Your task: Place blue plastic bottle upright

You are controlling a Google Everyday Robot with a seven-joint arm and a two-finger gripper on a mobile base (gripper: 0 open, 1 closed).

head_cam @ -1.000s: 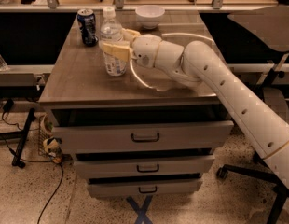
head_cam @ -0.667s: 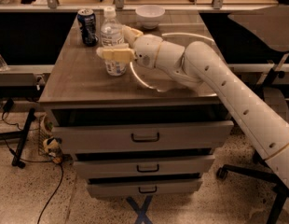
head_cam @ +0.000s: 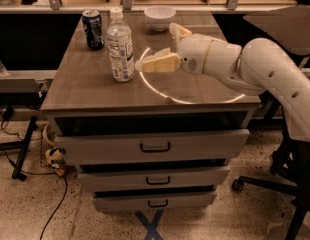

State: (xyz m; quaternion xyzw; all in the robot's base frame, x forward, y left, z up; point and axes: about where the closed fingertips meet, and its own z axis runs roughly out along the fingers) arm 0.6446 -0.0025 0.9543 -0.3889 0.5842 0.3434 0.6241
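Blue plastic bottle (head_cam: 120,46) is standing upright left of centre on the table (head_cam: 95,94), well in from the front edge, with open tabletop in front and to its right. Soda can (head_cam: 92,29) and white bowl (head_cam: 160,17) are sitting behind it. Versus 0.7 s ago, gripper (head_cam: 156,46) is backing off rightward: fingers spread wide, holding nothing, lower fingertip just beside the bottle.

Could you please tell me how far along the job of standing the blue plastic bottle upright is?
Done: the blue plastic bottle stands upright on the table, cap on top, near the soda can. In hand: nothing; the gripper sits just right of the bottle with its jaws open and a visible gap between them and the bottle. Left: probably only drawing the arm clear of the table.
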